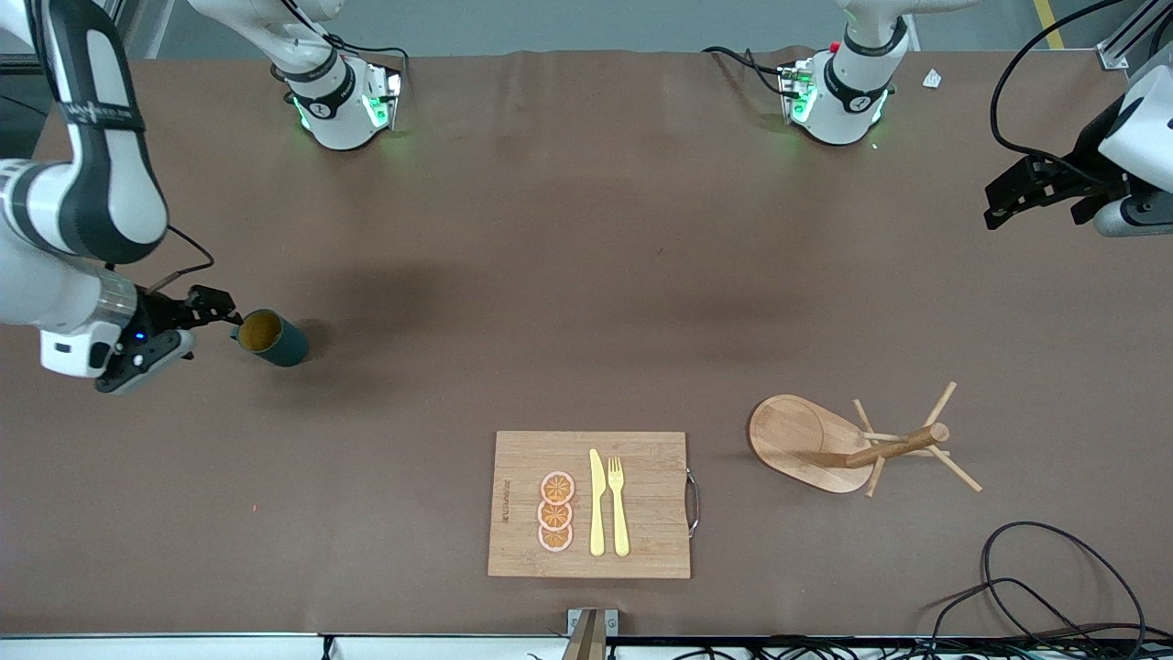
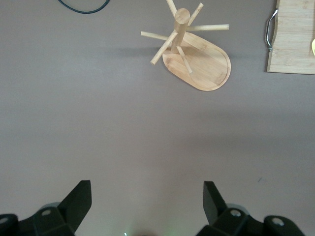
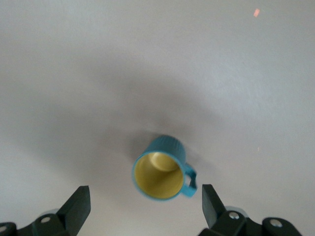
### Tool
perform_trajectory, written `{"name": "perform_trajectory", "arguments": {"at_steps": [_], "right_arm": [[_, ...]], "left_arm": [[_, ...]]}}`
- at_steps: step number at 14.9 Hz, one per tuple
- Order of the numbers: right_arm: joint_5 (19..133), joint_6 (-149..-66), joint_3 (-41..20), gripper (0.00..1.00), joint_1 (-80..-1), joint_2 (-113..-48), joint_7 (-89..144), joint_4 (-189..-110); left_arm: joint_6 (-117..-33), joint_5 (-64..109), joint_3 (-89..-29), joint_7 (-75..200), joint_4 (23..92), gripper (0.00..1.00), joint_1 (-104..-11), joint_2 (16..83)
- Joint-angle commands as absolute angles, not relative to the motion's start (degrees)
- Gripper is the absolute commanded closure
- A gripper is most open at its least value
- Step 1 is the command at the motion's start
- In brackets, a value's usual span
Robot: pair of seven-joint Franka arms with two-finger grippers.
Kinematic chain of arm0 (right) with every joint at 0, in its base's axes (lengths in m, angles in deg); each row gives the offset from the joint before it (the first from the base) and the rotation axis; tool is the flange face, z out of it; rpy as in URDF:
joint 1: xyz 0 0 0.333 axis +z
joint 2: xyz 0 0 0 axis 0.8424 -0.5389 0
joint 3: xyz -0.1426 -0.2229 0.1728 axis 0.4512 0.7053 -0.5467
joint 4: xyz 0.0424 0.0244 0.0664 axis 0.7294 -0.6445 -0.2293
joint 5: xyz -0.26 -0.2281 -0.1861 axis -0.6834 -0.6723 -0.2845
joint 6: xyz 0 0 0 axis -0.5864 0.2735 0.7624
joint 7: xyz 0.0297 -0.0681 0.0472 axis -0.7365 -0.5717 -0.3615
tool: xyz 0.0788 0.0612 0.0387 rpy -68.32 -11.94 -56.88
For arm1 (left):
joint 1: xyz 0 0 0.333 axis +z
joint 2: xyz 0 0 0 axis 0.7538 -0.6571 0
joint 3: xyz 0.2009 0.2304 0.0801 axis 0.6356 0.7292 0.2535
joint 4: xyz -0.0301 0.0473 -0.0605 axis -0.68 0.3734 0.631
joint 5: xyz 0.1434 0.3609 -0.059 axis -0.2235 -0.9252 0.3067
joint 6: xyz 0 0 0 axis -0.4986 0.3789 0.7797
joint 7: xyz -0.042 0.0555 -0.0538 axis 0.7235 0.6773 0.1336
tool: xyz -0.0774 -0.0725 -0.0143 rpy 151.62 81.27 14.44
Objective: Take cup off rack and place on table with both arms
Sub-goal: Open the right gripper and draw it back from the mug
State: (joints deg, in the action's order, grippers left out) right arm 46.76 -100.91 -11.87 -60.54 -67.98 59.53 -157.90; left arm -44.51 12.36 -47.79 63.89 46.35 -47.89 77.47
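The dark teal cup [image 1: 270, 337] stands upright on the brown table [image 1: 586, 275] toward the right arm's end, its yellowish inside showing. My right gripper [image 1: 223, 312] hangs open well above it, and neither finger touches the cup. In the right wrist view the cup [image 3: 160, 169] sits ahead of the right gripper [image 3: 143, 189], handle toward one finger. The wooden rack [image 1: 829, 445] stands near the left arm's end with bare pegs. My left gripper [image 1: 999, 209] is up in the air, open and holding nothing. The left wrist view shows the rack [image 2: 202, 64] well ahead of the left gripper [image 2: 146, 184].
A bamboo cutting board [image 1: 660, 458] with orange slices, a yellow knife and a fork lies near the table's front edge, beside the rack. Its corner [image 2: 295, 44] shows in the left wrist view. Black cables [image 1: 1035, 587] loop at the front corner by the left arm's end.
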Motion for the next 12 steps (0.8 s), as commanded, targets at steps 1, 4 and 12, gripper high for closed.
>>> {"name": "perform_trajectory", "arguments": {"at_steps": [1, 4, 12], "right_arm": [[46.5, -93.9, -12.6, 0.00, -61.5, -67.1, 49.0, -154.1], [44.3, -88.8, -12.8, 0.00, -61.3, -65.0, 39.8, -151.6], [41.7, -75.5, -13.2, 0.00, -61.1, -64.6, 28.9, -138.4]], "left_arm": [[-43.5, 13.2, -47.8, 62.9, 46.6, 0.00, -47.7, 78.2], [-43.5, 13.3, -47.8, 62.9, 46.4, 0.00, -47.7, 78.3], [-43.5, 15.4, -47.8, 63.9, 46.2, 0.00, -47.6, 79.0]]}}
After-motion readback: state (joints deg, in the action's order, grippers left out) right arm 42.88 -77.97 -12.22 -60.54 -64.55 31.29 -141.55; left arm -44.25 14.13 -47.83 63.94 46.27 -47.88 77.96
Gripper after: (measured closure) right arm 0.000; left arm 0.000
